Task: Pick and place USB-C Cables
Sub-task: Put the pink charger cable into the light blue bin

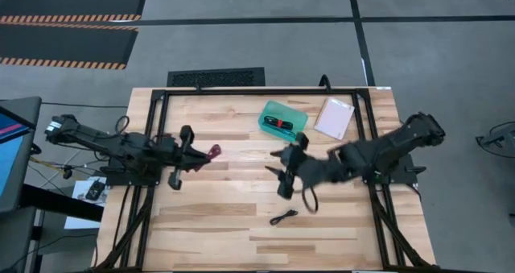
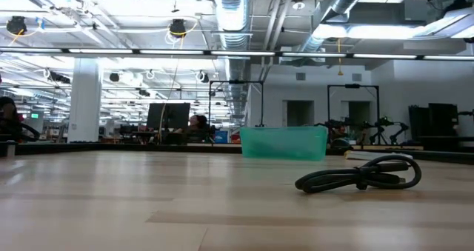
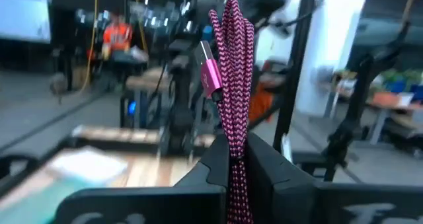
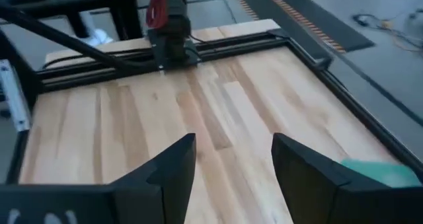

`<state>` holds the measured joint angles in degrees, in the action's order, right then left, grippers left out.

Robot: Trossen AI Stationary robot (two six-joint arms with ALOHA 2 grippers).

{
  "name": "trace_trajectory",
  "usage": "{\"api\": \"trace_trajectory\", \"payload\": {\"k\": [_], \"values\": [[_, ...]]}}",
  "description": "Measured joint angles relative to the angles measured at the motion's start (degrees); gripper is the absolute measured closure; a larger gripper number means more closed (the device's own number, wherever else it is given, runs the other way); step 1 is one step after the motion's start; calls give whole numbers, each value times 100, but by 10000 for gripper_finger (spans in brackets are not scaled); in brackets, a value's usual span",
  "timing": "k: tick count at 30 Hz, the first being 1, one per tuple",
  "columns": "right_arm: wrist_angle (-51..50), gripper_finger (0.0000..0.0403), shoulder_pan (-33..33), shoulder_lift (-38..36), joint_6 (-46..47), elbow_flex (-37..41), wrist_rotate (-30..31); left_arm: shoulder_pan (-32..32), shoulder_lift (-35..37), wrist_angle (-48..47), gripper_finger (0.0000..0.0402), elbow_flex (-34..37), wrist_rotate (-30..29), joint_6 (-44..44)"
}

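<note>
My left gripper (image 1: 206, 152) is over the table's left half, shut on the magenta-purple cable (image 1: 214, 151), a braided bundle with a pink plug (image 3: 210, 75). My right gripper (image 1: 282, 173) hovers open near the table's middle, its fingers (image 4: 173, 166) above bare wood. An all-black cable (image 1: 283, 217) lies loose on the table near the front edge and also shows as a dark loop (image 2: 363, 175) in the low view. A black-and-red cable (image 1: 278, 123) lies inside the teal tray (image 1: 294, 113). The light blue cable is not visible. My left gripper pinches the magenta-purple bundle (image 3: 236, 145) between its two fingers, several strands together. The fingers lie roughly level and point toward the table's right side. The looped end with the plug sticks out past the fingertips, and the bundle is lifted clear of the table.
The teal tray (image 2: 283, 142) sits at the far middle of the table, with a flat pale pink packet (image 1: 334, 117) to its right. A black frame rail (image 1: 241, 93) runs along the far edge. Bare wood lies between the two grippers and along the near side.
</note>
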<state>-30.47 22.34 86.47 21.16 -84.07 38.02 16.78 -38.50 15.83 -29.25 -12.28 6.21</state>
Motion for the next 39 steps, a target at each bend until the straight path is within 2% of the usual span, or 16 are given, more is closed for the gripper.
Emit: {"api": "trace_trajectory", "payload": {"k": [5,7,10,13,16,21,26,30,33,39], "values": [[137,194,-966,-317,-705,6,-898,-19,342,87,401,0,-68,-422],[735,199,-1346,-426,-1114,214,-1284,-76,389,81,401,0,-76,-559],[1955,206,-1952,-527,-1516,806,-2420,-261,386,71,400,0,115,-661],[3167,213,-2559,-543,-1383,1386,-3571,-575,354,139,397,0,351,-672],[3942,218,-2963,-556,-1218,1764,-4199,-1029,362,150,397,0,611,-760],[4351,210,-3019,-430,-1263,1974,-4444,-1971,231,231,397,129,1445,-519],[5047,158,-3041,-7,-1261,1965,-4354,-2666,170,1195,395,655,2090,24],[5967,120,-3025,505,-1261,1970,-4359,-3000,166,1548,394,984,2159,205],[6684,109,-3034,897,-1265,1834,-4386,-3129,161,1628,394,1140,2238,254],[6708,107,-3034,1622,-1501,993,-4414,-3230,83,1868,393,1273,2271,373]]}}
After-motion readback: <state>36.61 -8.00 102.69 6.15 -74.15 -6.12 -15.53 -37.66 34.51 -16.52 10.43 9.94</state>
